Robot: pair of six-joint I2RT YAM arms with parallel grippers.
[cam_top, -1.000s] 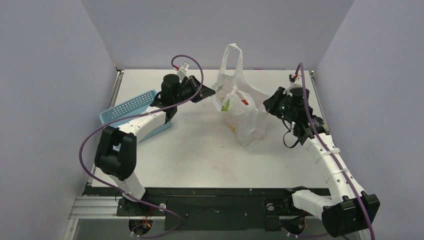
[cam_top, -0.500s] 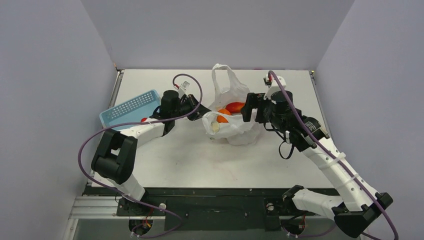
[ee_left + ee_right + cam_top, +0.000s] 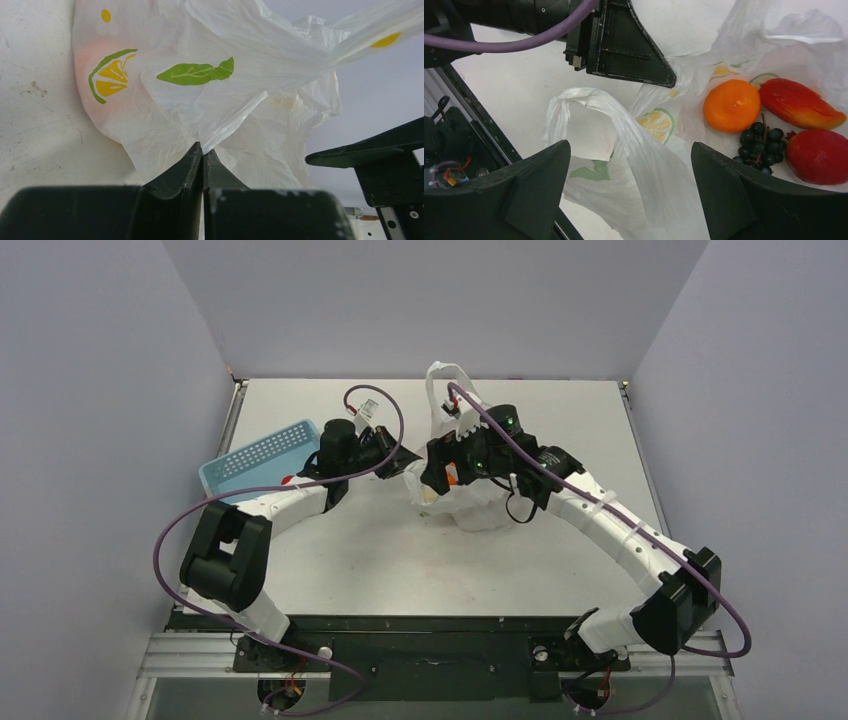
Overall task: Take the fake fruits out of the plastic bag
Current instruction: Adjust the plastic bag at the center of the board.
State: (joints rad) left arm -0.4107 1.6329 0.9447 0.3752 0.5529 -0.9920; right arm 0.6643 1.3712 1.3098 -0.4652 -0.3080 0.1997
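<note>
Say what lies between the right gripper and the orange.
In the right wrist view, a crumpled plastic bag fold separates the right gripper from the orange.

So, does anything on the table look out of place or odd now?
Yes: the blue basket sits askew at the table's left edge, one corner seemingly past it. The bag lies crumpled mid-table, pinched by the left gripper; orange, grapes and red pieces lie inside it.
</note>
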